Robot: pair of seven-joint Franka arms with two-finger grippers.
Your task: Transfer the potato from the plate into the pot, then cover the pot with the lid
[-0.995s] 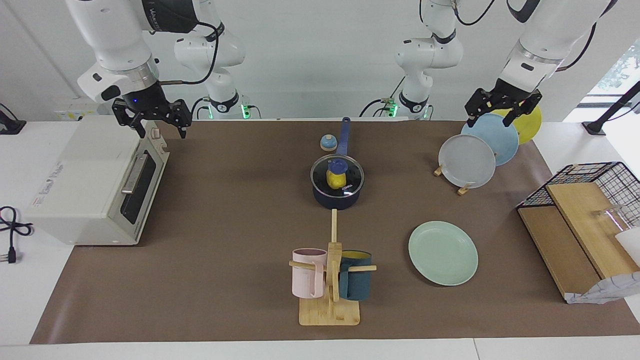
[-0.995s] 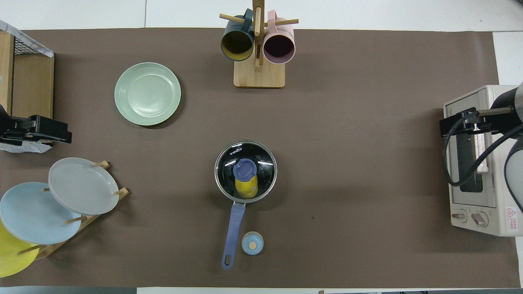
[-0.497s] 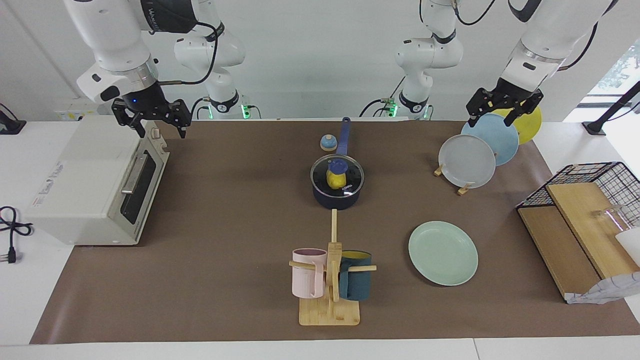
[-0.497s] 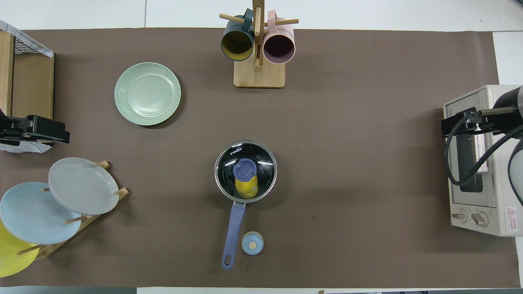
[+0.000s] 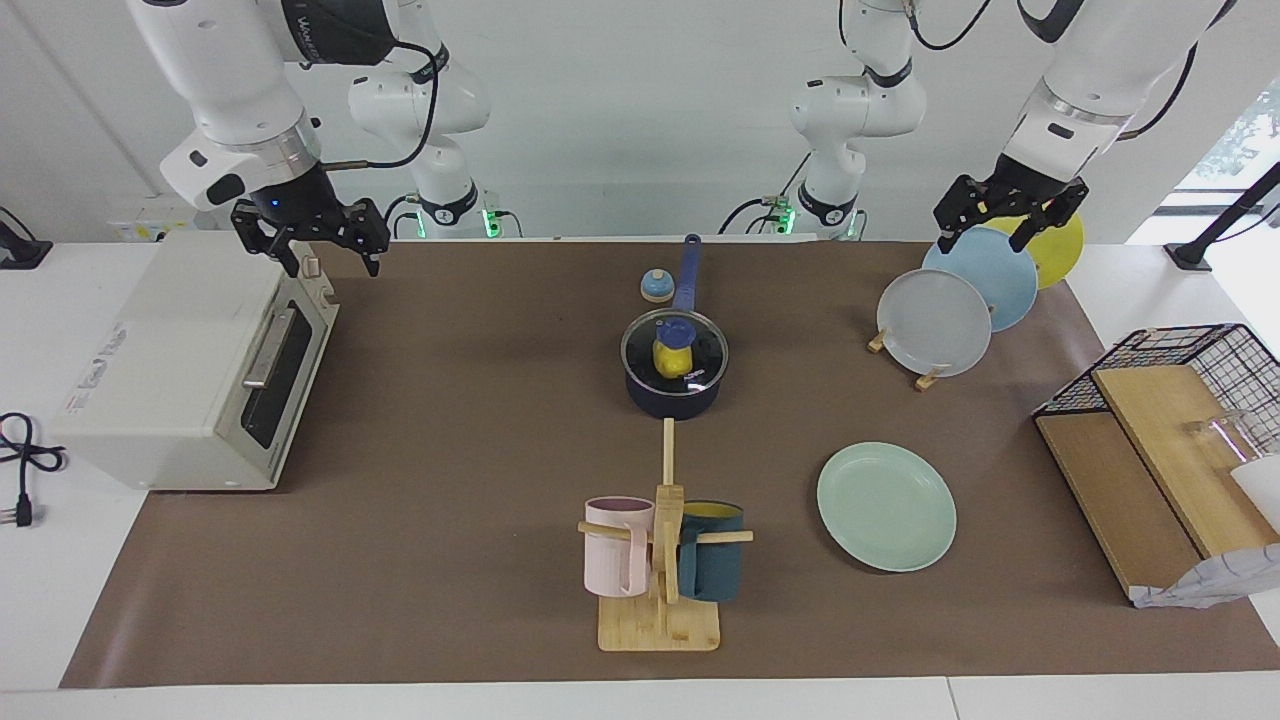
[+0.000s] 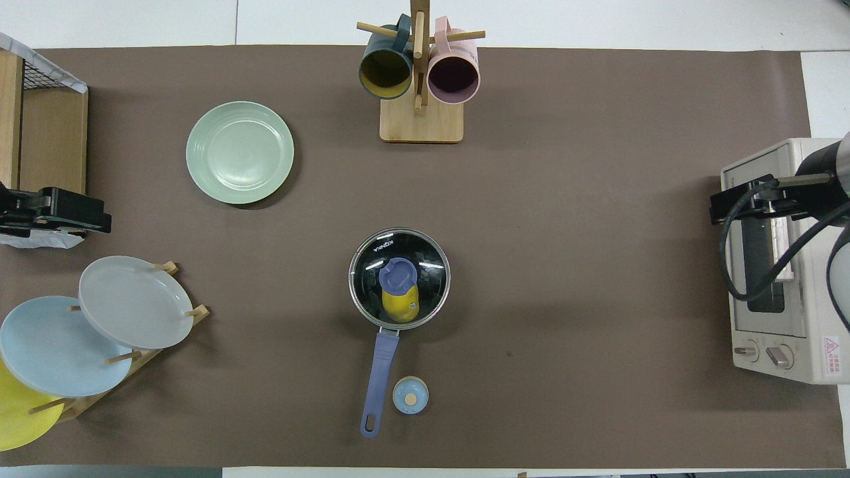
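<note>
Potato point(image 5: 670, 358): small yellow lump, seen thru clear glass lid point(image 5: 700, 352) w/ blue knob, sitting in dark pot point(image 5: 672, 400). Mint plate point(image 5: 886, 520) bare. Vs 1 s ago: both grippers held still. Right gripper point(image 5: 333, 257), jaws wide, empty, over toaster oven point(image 5: 190, 365); left gripper point(image 5: 985, 235), wide, empty, near plate rack point(image 5: 905, 360). Pot btwn them, well apart from both.

**Colours on the desk**

Yellow potato point(image 5: 672, 360) under clear lid point(image 5: 703, 352) with blue knob; navy-black pot point(image 5: 672, 400), blue handle. Mint-green plate point(image 5: 886, 507). Brown mat point(image 5: 450, 450) on white desk point(image 5: 60, 620). Pink mug point(image 5: 612, 560), dark teal mug point(image 5: 712, 565). Rack plates grey point(image 5: 934, 322), light blue point(image 5: 990, 268), yellow point(image 5: 1062, 248). Off-white toaster oven point(image 5: 170, 370).
</note>
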